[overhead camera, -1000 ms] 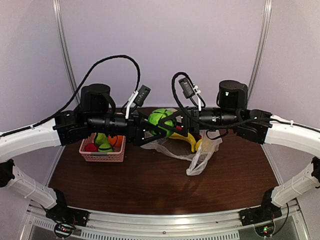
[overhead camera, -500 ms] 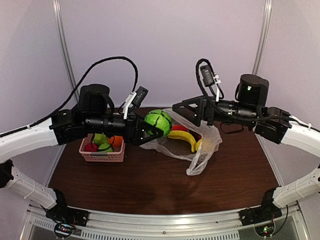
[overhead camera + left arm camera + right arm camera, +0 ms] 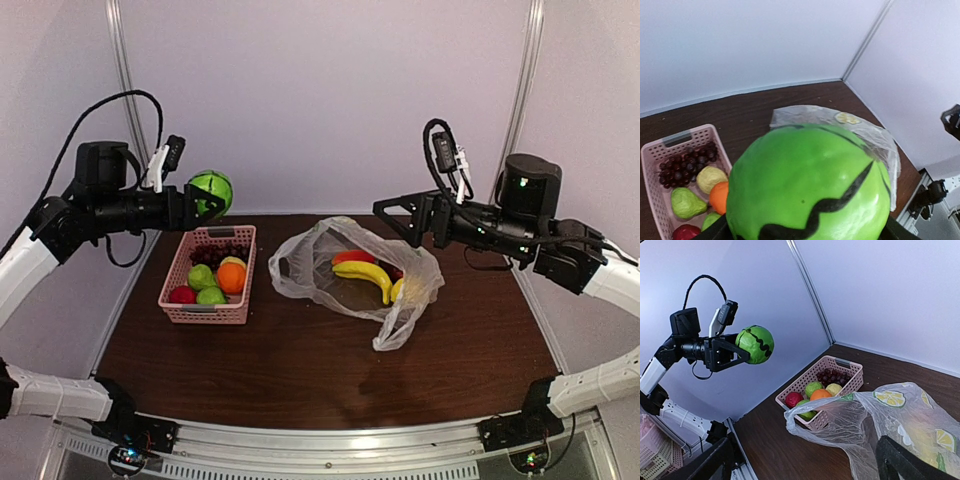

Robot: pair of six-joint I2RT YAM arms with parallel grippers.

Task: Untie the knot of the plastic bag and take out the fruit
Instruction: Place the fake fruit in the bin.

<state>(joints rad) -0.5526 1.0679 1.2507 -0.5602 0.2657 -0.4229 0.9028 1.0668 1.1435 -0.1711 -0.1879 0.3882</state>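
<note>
The left gripper (image 3: 207,197) is clamping the green ball (image 3: 215,186) high up, the pink basket (image 3: 203,312) lying below it, while the right gripper (image 3: 396,223) is hanging spread.

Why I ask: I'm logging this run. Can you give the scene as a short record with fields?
left jaws: shut on the green ball, held high near the basket
right jaws: open, empty, above the bag's far side
bag: lying on the table, mouth open, no knot seen
in bag: banana, red fruit
basket: grapes, orange, red apple, green fruits
</note>
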